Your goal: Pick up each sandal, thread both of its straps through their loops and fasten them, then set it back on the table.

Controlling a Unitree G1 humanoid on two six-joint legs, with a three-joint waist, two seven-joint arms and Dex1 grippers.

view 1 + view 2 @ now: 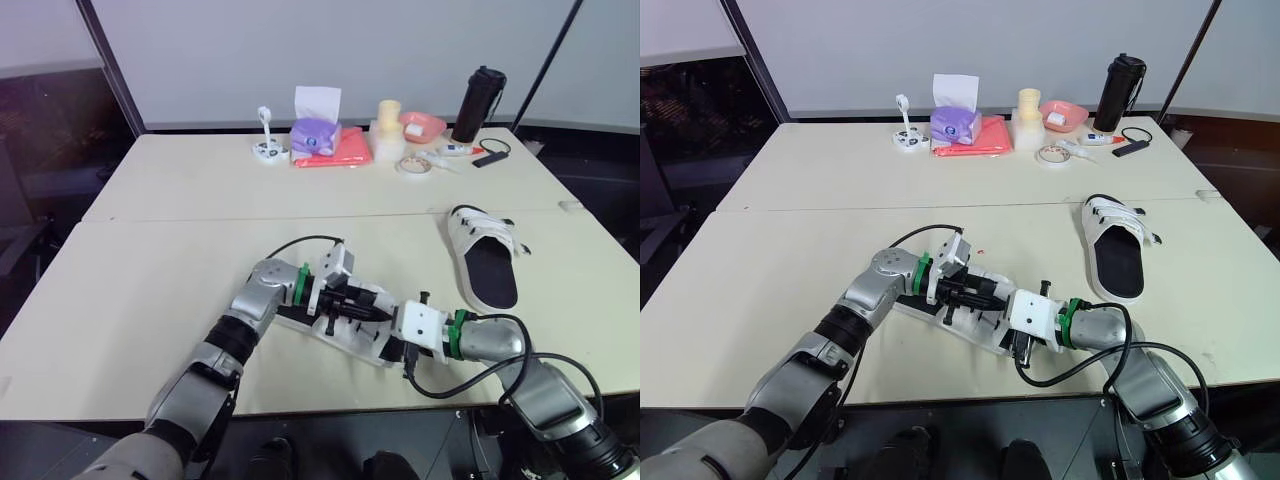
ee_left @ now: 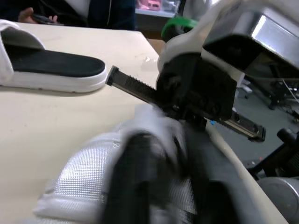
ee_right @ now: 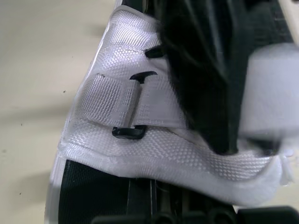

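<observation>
Left eye view: a pale counter (image 1: pixel 150 290) is seen, with two white sandals laid on it
Near sandal (image 1: pixel 350 345): laid flat close to the counter's front edge, black footbed upward, caught between the two arms
Left jaws: brought onto the near sandal from the robot's left, over its strapped upper; they are slightly open; whether they are closing or opening cannot be told
Right jaws: set against the same sandal from the opposite end, just beside the left jaws; they are shut
Right wrist view: a white woven strap (image 3: pixel 117 100) is seen lying flat on the sandal's mesh upper, with a black loop (image 3: pixel 128 133) at its edge
Left wrist view: the mesh upper (image 2: pixel 84 182) is seen directly under the arm's own jaws, with the right arm's wrist block just beyond
Far sandal (image 1: pixel 482 262): laid footbed upward to the robot's right and further back, well apart from both jaws and touched by neither
Back edge of counter: a black bottle (image 1: pixel 479 104), a purple tissue pack (image 1: pixel 315 132), a pink bowl (image 1: pixel 424 124) and a roll of tape (image 1: pixel 413 166) are stood well apart from the sandals
</observation>
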